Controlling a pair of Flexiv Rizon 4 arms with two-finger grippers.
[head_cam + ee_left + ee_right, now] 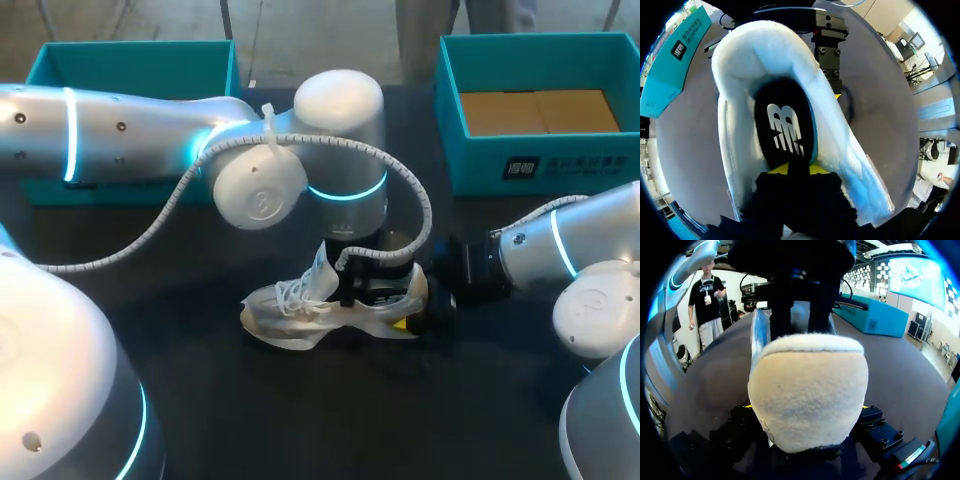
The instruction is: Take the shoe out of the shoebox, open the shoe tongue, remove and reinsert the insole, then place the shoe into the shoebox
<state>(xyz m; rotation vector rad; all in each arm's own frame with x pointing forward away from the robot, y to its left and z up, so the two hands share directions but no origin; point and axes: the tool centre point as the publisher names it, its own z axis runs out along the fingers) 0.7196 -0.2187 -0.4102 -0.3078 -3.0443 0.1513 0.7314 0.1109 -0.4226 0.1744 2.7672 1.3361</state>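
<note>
Near the teal cardboard shoebox (590, 165), the white mesh running shoe (300, 310) looks light and squashy, best held at its stiffer heel, where the right gripper (805, 406) clamps it; the left gripper (796, 169) meets the floppy black insole (785, 125), its jaws nearly shut, whether still closing impossible to tell.

Soft overhead light in the head view, even, a touch dim; the matte black table (200, 400) swallows it, a faint shadow pooling under the white mesh shoe (290, 308). Cyan rings glow on the glossy silver left arm (130, 130). Left wrist view: the shoe's pale lining glares, the black insole (785, 107) sinks dark. Right wrist view: under the heel it's murky, perhaps just shade.
</note>
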